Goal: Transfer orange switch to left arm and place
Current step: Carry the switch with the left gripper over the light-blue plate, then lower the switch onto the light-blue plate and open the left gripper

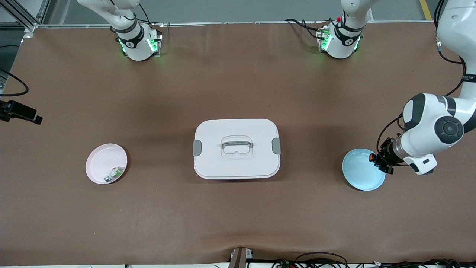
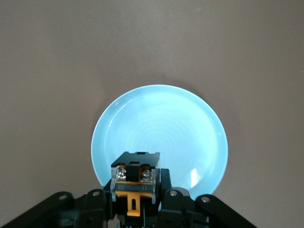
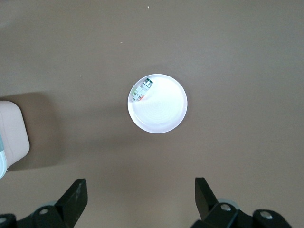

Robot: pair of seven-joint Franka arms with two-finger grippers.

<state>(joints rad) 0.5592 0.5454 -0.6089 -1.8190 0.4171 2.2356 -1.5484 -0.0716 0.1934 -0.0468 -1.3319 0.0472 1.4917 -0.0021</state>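
Orange switch (image 1: 371, 157) clamped in left hand (image 1: 376, 160) over blue plate (image 1: 360, 173) on brown tabletop (image 1: 238, 216); right hand (image 3: 140, 197) spread wide.

This is a robotics lab or test cell, not a home. Two white arms (image 1: 435, 130) are bolted at one edge of a wide table (image 1: 238, 85) covered by a plain brown mat, and their bases (image 1: 137, 44) glow with green status lights. Aluminium framing (image 1: 22, 15) stands at one corner, and a grey floor with a yellow line (image 1: 425, 9) shows past the table's edge. Black cables (image 1: 15, 83) trail off the side, and more wiring (image 1: 319, 258) lies along the edge nearest the front camera. A small black device (image 1: 20, 111) is clamped at the right arm's end.
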